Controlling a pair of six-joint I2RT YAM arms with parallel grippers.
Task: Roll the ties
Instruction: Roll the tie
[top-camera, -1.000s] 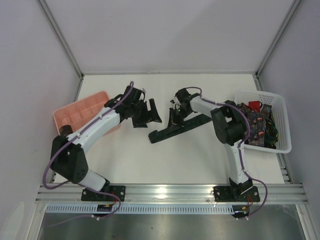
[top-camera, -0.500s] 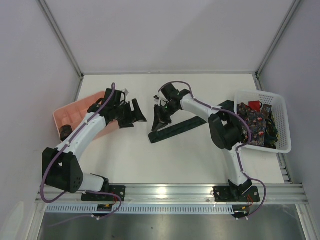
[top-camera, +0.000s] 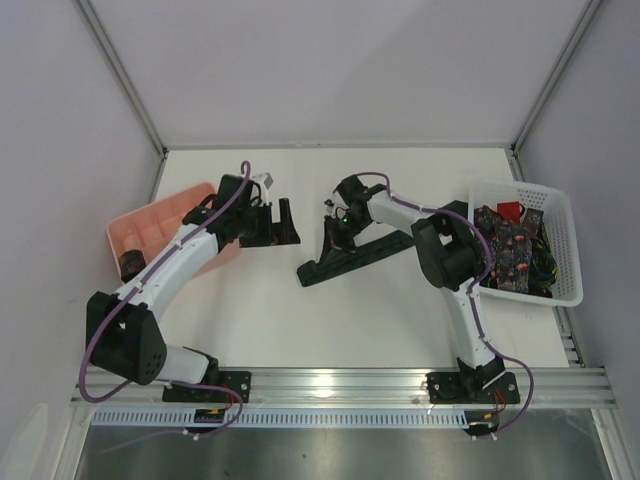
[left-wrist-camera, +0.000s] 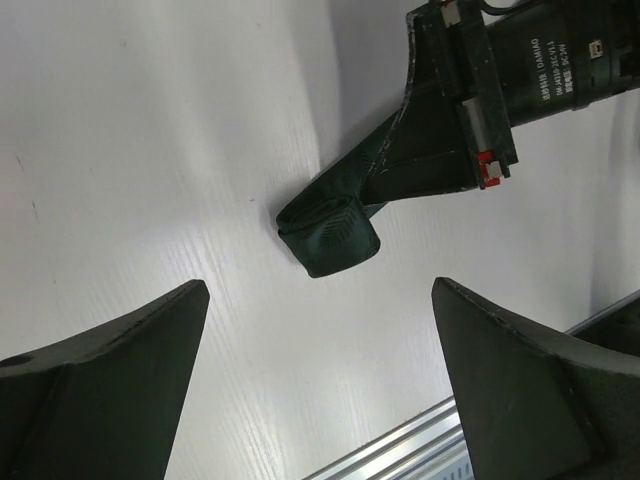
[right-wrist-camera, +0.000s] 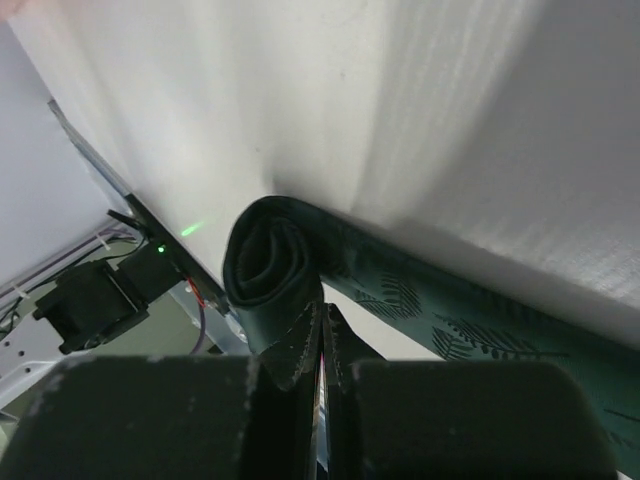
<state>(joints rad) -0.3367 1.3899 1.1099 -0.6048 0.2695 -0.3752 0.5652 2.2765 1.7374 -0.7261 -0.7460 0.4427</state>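
Tie (top-camera: 375, 249) lies from 8 to 2 o'clock on the table (top-camera: 350, 315), with its coil (left-wrist-camera: 330, 235) at 8. Right jaws, pressed together, are just beside the coil. Left jaws, spread, are farther off at 11.

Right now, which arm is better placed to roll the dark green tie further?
Right: the right gripper is shut on the tie beside its started coil; the left gripper hangs open, apart from it.

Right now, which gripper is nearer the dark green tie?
Right. The right gripper is shut on the tie beside its rolled end; the left gripper hangs open to its left, apart.
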